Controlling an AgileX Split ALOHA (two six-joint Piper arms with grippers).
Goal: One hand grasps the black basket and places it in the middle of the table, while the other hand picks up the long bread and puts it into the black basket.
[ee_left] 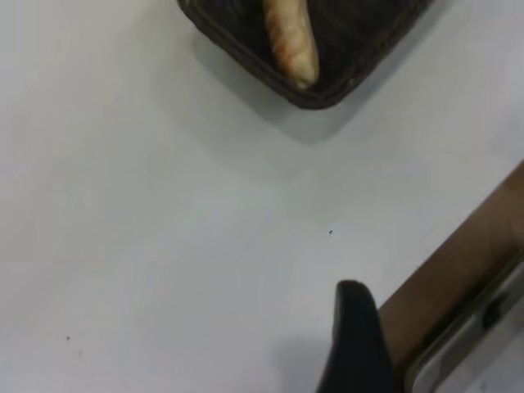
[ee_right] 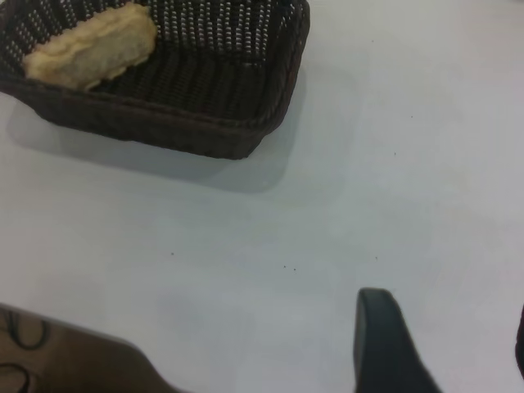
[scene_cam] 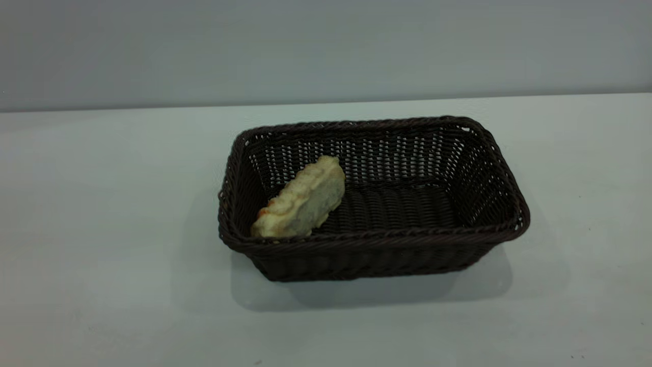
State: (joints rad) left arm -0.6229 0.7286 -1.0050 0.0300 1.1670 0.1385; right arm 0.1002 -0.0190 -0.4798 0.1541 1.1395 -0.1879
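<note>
Already the long bread [scene_cam: 302, 201] leans pale side up against the nine-o'clock end wall inside the black basket [scene_cam: 387, 239] at the table's [scene_cam: 102, 229] centre, while both grippers hang well apart from it, the left open, the right's finger spread indiscernible.

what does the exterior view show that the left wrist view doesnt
Only the exterior view shows the whole black basket, all four woven sides, with the long bread leaning in its left end, and neither gripper. Only the left wrist view shows a black finger of the left gripper above the table, well away from the basket, plus a brown edge beyond it. Both show the bread lying inside the basket on the white table.
</note>
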